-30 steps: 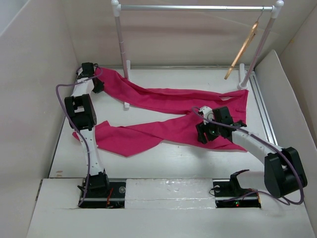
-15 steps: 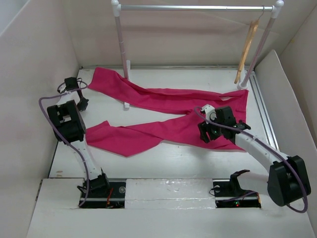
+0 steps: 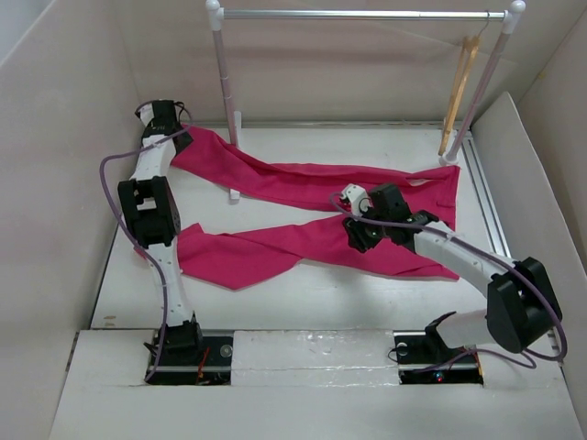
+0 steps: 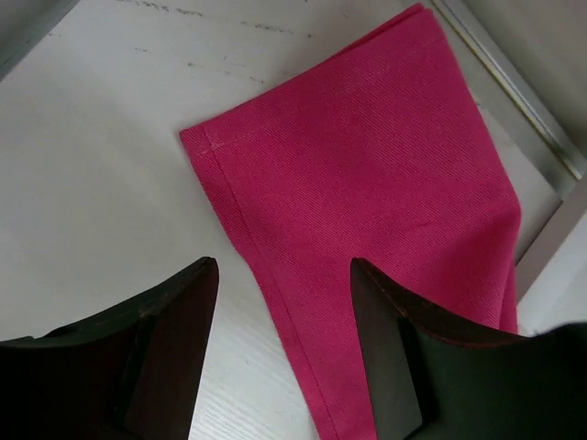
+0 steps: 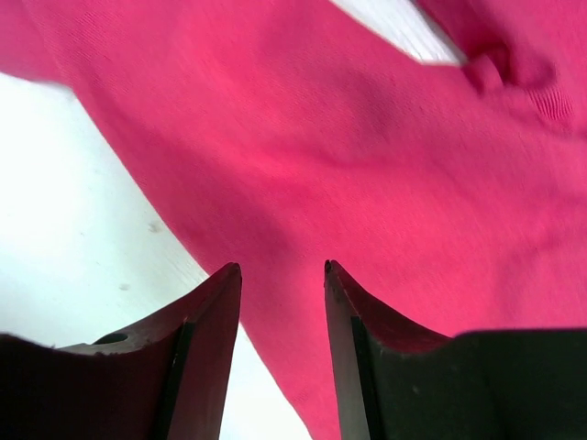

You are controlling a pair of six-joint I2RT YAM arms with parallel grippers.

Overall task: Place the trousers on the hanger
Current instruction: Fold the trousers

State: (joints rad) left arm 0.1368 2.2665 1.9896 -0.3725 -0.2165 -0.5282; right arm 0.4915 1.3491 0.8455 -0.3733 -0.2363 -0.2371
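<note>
Half a second ago our left arm had swung out toward the left wall; now it is back at the upper left of the overhead frame. The left gripper has come unclenched: its jaws stand apart over the hemmed corner of the far trouser leg and hold nothing. The right gripper has slid left along the near leg toward the middle of the frame. Its jaws have drawn closer but a gap shows between them, with cloth lying flat beneath, so we read it as released too.

The trousers lie spread on the bench, the two legs running leftward from the waist at centre right and the far leg passing over the foot of the rack's left post. The hanger hangs from the rack at the upper right, well apart from both arms, and it now hangs steeper than a second ago.

For the task, we judge that little is done: neither arm has the cloth and the hanger is untouched. We appear to be lining up a fresh grasp, the left on the hem and the right mid-leg.
</note>
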